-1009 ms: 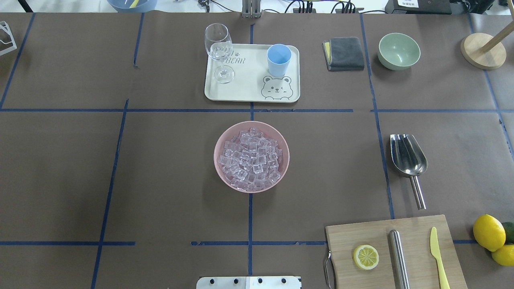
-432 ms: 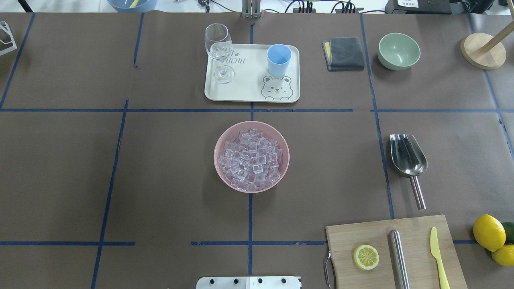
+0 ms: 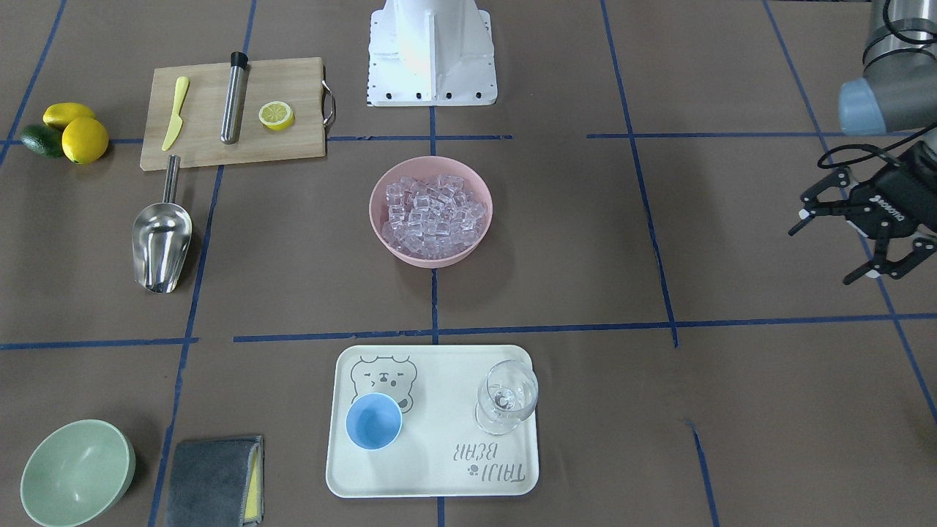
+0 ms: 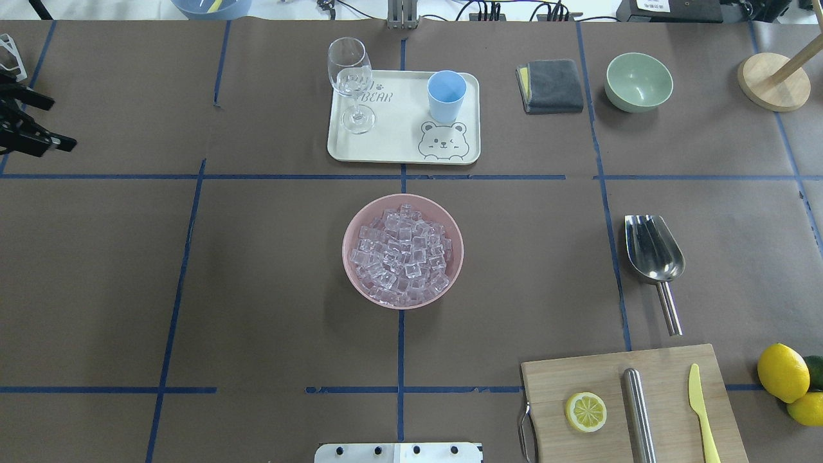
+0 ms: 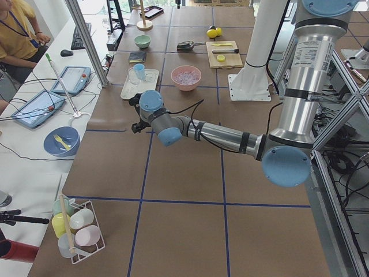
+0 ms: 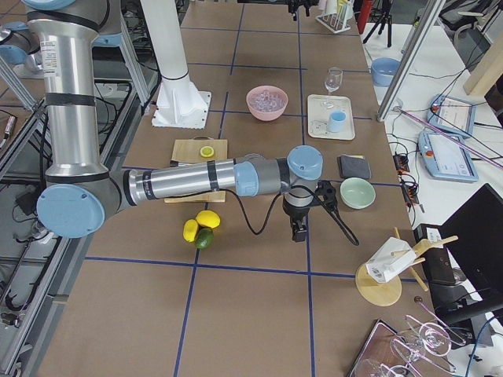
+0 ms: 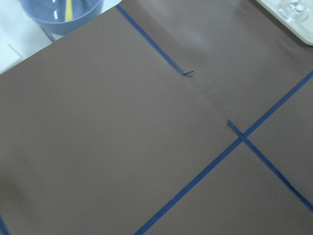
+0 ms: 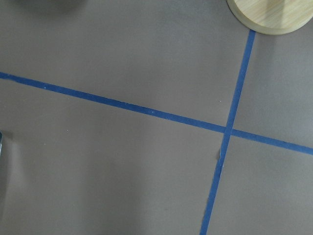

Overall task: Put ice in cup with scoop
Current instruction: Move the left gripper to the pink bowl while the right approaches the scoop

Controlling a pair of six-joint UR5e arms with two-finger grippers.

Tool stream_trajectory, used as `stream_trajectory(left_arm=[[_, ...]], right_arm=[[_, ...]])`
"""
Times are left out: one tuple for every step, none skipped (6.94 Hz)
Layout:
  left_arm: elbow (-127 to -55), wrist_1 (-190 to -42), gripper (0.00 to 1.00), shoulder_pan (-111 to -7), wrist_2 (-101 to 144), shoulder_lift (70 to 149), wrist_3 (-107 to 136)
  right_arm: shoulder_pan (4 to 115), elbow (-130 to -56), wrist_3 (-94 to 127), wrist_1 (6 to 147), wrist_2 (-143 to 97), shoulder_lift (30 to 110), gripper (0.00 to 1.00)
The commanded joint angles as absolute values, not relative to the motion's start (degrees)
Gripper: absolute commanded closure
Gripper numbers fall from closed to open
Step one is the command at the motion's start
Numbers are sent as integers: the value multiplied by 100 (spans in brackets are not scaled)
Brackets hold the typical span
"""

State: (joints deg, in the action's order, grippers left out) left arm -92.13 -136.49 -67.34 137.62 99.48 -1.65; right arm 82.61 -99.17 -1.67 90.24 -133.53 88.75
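Note:
The ice (image 4: 403, 254) fills a pink bowl (image 4: 352, 222) at the table's middle; it also shows in the front view (image 3: 432, 212). The light-blue cup (image 4: 446, 95) stands upright on a cream tray (image 4: 398, 146) beyond the bowl. The steel scoop (image 4: 653, 252) lies on the table to the right, handle toward the robot. My left gripper (image 4: 62, 123) is open and empty at the far left edge, above bare table; it also shows in the front view (image 3: 821, 255). My right gripper (image 6: 299, 229) shows only in the exterior right view, beyond the scoop's side; it is open.
A wine glass (image 4: 350, 80) shares the tray. A grey cloth (image 4: 551, 85), green bowl (image 4: 638, 81) and wooden stand (image 4: 773, 80) sit at the back right. A cutting board (image 4: 633, 405) with lemon half, steel cylinder and yellow knife lies front right, lemons (image 4: 783, 373) beside it.
My left gripper has come into the overhead view at its left edge. Nothing on the table has moved.

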Motion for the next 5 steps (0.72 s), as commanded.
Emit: stream_trajectory(left_arm=[[-9115,-14229,0,-5630,13430,10247,-176],[-9045,-14482,0,-5225,13325,10387,-167],[-9009,-14563,0,-5029,13237,10467,-193],[-8791,-14912,0,-4766,13236,10555,-193],[-8493,-15428,0,-4424,13236,10651,-176]], right_arm=[[8200,-9905,-123,8553,-13359,8930,0],[8035,-9931,-123,8543,-13368,8921,0],[7824,-9940,34,8543,-13446,8930,0],[7561,-10062,522,8447,-13465,8921,0],[7254,-10142,1223,8055,-13360,8921,0]])
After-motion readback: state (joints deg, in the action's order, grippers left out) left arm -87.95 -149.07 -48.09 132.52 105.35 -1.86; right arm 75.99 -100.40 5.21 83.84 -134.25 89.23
